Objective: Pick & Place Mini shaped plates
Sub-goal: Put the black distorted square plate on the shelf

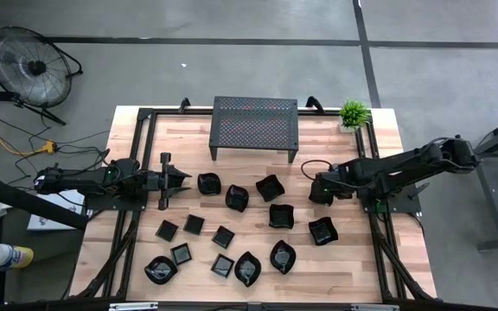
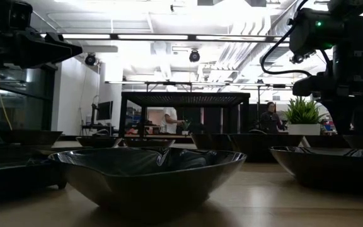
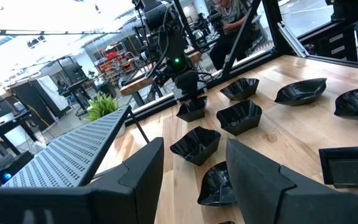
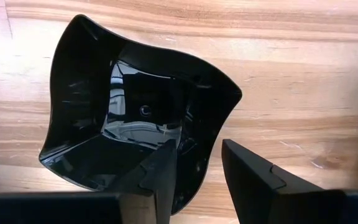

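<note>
R gripper is sitting right of centre in the high view, pointing down over a wavy-edged plate; in the R wrist view its two fingers are straddling the plate's rim, one finger inside the bowl, the other outside over bare wood, jaws parted w/ the rim between them. Can't tell if the pads are actually pressing the rim or only standing around it. That plate is lying flat on the table, near the right-hand frame rail. L gripper is hanging left of centre in the high view, fingers spread and holding nothing, tips aimed toward the middle of the table; the nearest dish, a leaf-shaped plate, is lying just beside the tips, apart from them. Other mini plates are spreading out across the centre and lower part of the high view: wavy squares mid-frame, flat squares lower left of centre, leaf forms along the bottom edge. Perforated rack is standing at upper centre, a small potted plant to its right at the table's upper right corner. A floor fan is sitting off the table, upper left.
</note>
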{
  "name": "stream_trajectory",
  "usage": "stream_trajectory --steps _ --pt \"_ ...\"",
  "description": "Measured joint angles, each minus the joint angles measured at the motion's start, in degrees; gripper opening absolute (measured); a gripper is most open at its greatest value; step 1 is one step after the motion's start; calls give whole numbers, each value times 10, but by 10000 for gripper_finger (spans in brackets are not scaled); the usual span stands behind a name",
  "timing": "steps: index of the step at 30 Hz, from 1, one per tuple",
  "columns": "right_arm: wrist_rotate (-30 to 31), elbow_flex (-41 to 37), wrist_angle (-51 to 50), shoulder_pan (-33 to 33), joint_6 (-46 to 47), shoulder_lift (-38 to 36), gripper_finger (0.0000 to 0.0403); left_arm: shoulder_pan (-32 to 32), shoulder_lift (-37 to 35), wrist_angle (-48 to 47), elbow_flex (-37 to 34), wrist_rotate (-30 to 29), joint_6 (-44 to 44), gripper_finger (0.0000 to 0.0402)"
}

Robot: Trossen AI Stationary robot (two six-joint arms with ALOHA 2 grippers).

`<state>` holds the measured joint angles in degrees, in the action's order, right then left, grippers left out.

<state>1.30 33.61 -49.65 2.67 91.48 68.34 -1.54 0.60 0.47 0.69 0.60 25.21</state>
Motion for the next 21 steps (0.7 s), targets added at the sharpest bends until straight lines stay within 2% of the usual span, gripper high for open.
stream_trajectory --steps 5,21 --pt "0 0 0 0 0 0 122 0 0 0 0 0 0 170" --pt "0 -2 4 0 16 0 83 0 0 0 0 0 0 170"
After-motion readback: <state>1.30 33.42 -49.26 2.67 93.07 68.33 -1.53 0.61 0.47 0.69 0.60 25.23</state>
